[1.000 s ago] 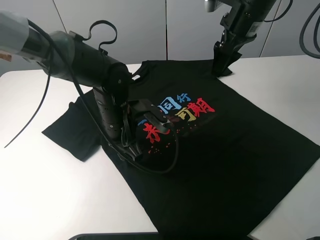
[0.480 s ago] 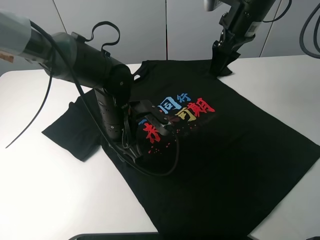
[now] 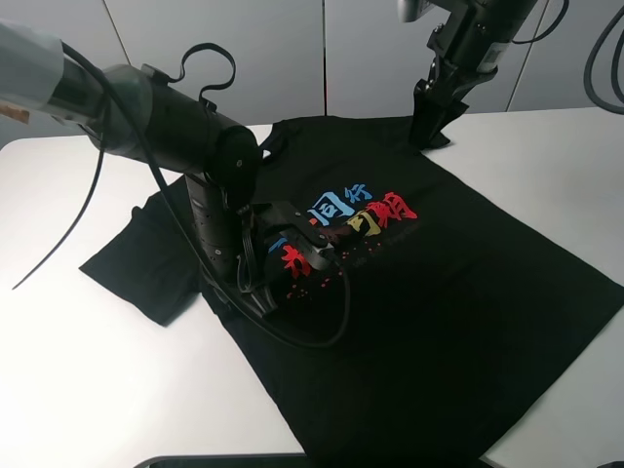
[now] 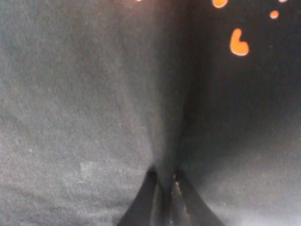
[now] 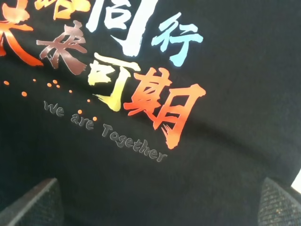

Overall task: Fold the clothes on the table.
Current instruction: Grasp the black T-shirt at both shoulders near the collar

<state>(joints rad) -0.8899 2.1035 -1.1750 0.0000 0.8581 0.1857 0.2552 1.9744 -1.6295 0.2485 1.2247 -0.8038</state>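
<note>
The white table (image 3: pixel 78 390) takes up the whole room-side of things, and the black shirt (image 3: pixel 458 292) lies spread on it, chest up and skewed. The hem runs off toward five o'clock and one sleeve (image 3: pixel 136 263) sticks out at nine o'clock.

Start on the left. The left pincer (image 4: pixel 164 181) is down on the shirt, at about seven o'clock of the coloured print (image 3: pixel 356 219). Its own camera shows the two tips drawn together with a thin ridge of cloth nipped between them, and the fabric rises into that pinch from both sides. So it is clamped on the shirt, on one small fold of it.

This is thin, limp cotton by the look of it. It is light, with no stiffness, so I expect it to sag and drag rather than lift flat, and a pinch in the middle will probably only tent it. I'd say the better holds are at the edges: shoulder seam, sleeve end or hem corner. There a pull should carry a whole edge over.

Over to the right. The right pincer (image 3: pixel 429 125) stands at the far shoulder, about one o'clock of the print. Its own camera shows the two pads (image 5: pixel 33 205) spread wide with nothing between them. Whether a tip actually touches the shoulder I cannot tell.
</note>
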